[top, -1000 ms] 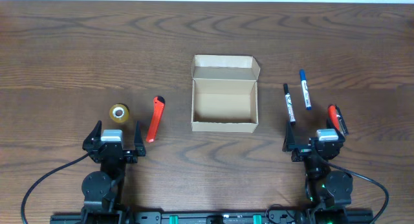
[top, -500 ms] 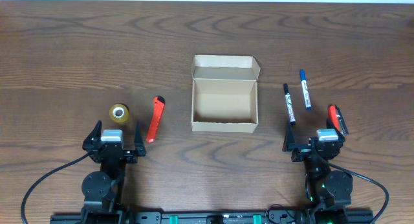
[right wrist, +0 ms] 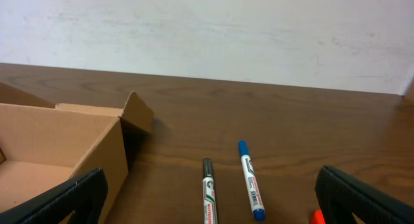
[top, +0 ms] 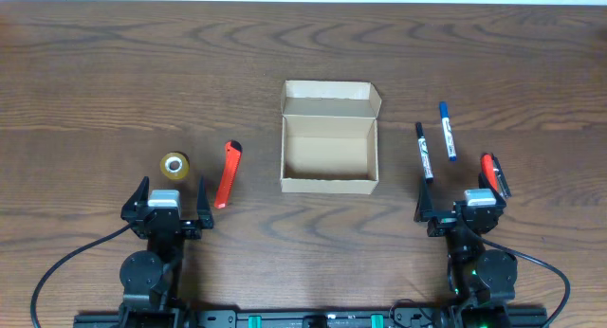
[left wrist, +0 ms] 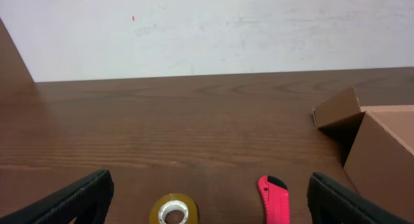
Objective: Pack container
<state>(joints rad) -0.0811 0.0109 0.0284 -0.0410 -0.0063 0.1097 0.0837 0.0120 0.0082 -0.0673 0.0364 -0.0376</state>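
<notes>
The tan cardboard container (top: 328, 148) stands open and empty at the table's middle, its lid flap folded back; it also shows in the left wrist view (left wrist: 381, 146) and the right wrist view (right wrist: 58, 146). A tape roll (top: 174, 164) (left wrist: 173, 210) and a red box cutter (top: 228, 173) (left wrist: 274, 198) lie left of it. A black marker (top: 423, 151) (right wrist: 208, 191), a blue marker (top: 446, 131) (right wrist: 250, 180) and a red stapler (top: 494, 173) (right wrist: 315, 217) lie right of it. My left gripper (top: 166, 203) (left wrist: 207, 211) is open and empty just before the tape. My right gripper (top: 460, 207) (right wrist: 210, 211) is open and empty near the markers.
The brown wooden table (top: 142, 72) stretches wide around the things. A white wall (left wrist: 207, 30) rises behind its far edge.
</notes>
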